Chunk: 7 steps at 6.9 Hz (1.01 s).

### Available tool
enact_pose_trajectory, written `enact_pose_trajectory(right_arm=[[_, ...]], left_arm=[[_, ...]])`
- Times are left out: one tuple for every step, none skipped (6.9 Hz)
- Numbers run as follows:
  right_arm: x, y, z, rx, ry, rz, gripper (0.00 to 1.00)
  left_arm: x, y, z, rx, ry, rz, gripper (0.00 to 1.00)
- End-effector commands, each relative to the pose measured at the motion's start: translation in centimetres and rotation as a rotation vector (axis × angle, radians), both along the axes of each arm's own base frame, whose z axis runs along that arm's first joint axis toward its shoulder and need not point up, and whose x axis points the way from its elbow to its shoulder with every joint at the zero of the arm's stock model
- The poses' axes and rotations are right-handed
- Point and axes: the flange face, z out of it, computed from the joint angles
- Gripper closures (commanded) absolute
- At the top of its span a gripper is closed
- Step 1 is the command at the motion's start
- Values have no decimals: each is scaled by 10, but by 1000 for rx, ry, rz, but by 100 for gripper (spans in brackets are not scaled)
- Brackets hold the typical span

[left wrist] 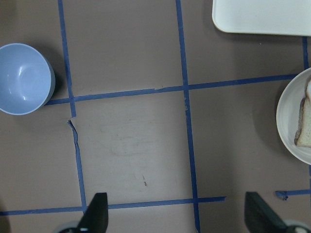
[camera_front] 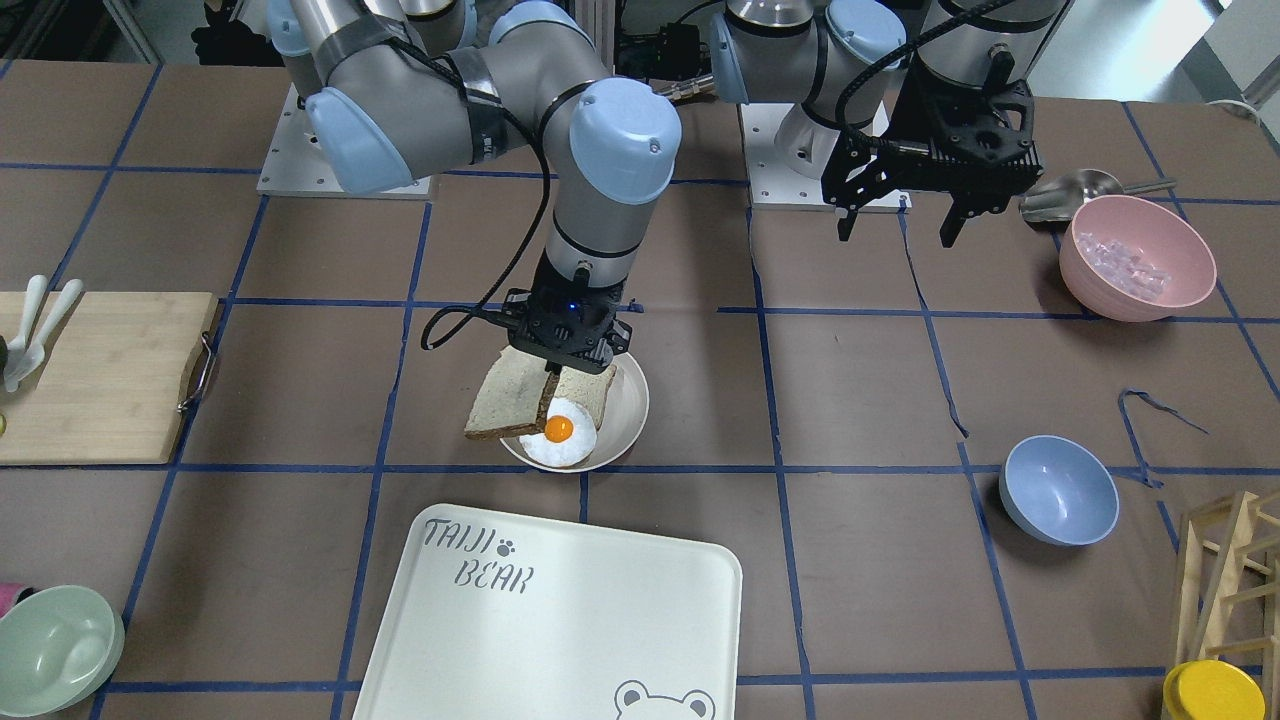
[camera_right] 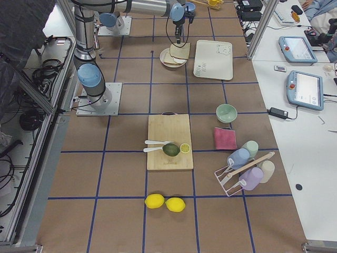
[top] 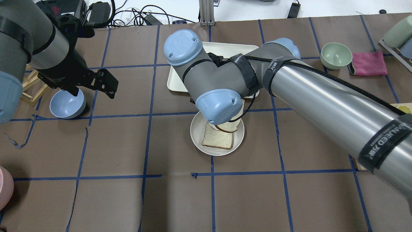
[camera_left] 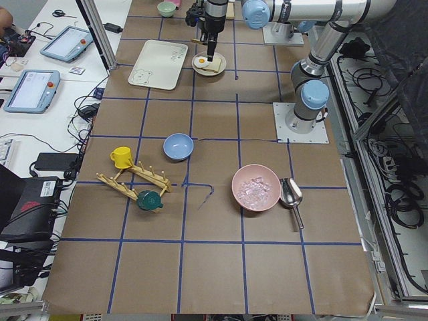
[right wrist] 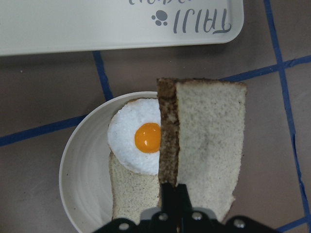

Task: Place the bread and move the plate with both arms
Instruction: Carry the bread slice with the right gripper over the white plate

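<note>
At the left of the overhead view, the left arm hung over the table with the left gripper near a blue bowl. Its fingers were spread wide and gripped nothing. In the middle, the right arm was bent sharply at the elbow, with its wrist pointing straight down over the plate. The right gripper pinched the bread at its crust. The slice hung tilted over the plate's edge, beside a fried egg that lay on a second slice in the plate.
</note>
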Motion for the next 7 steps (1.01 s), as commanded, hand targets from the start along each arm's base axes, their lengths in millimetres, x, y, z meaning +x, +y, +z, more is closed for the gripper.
enact_pose_trajectory(right_arm=[[13, 3, -27, 32, -3, -19, 100], [15, 5, -29, 52, -20, -14, 100], [15, 5, -32, 58, -17, -3, 100], [15, 5, -36, 68, -13, -2, 100], [17, 3, -37, 60, -22, 25, 93], [17, 3, -43, 61, -21, 24, 79], [17, 3, -39, 47, -35, 30, 50]], left_arm=[[1, 0, 0, 0, -1, 1, 0], [1, -1, 0, 1, 0, 1, 0], [1, -1, 0, 2, 0, 1, 0], [1, -1, 0, 0, -1, 1, 0], [1, -2, -4, 9, 0, 1, 0], [1, -7, -6, 9, 4, 10, 0], [2, -8, -9, 15, 4, 12, 0]])
